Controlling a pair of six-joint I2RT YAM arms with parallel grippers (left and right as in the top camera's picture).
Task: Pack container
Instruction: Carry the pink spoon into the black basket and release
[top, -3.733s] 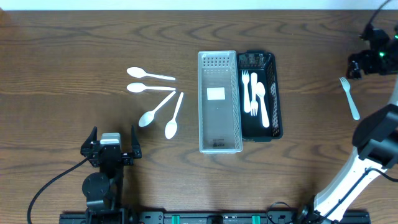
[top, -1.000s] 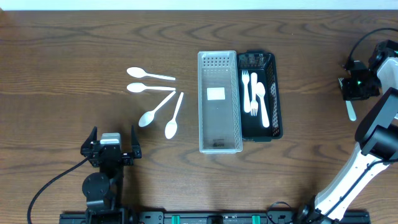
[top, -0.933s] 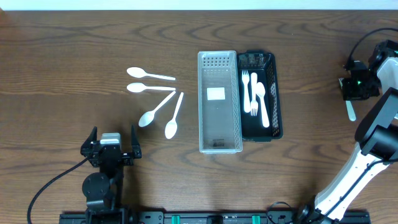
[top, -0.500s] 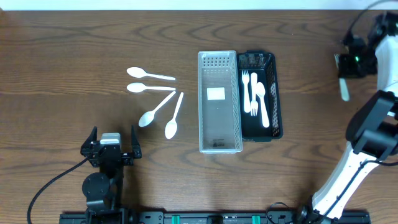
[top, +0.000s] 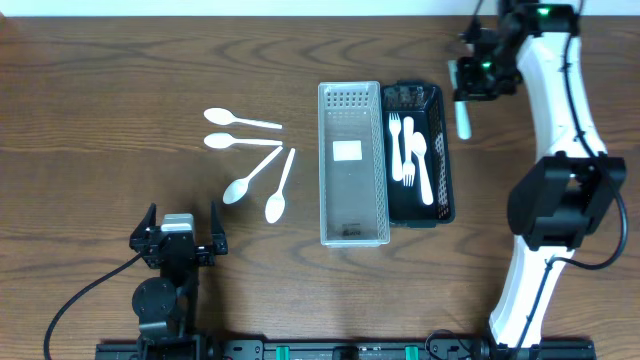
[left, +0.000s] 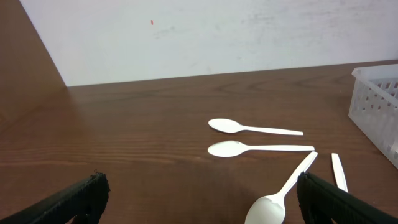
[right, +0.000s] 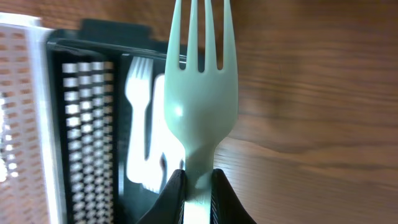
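A pale plastic fork is pinched by its handle in my right gripper, tines pointing away from the jaws. In the overhead view this gripper hangs just right of the black tray's far corner, the fork pointing toward the table's back. Two white forks and a white spoon lie in the black tray. Beside it stands an empty clear basket. Several white spoons lie left of the basket. My left gripper rests open near the front left, one spoon between its fingertips' line of sight.
The black tray and clear basket stand side by side, touching, at mid table. The right arm's base rises at the front edge, right of centre. Bare wood lies right of the tray and at the far left.
My right gripper has carried the fork from the far right of the table leftward and toward the back, to just beside the black tray. The left arm has stayed still.
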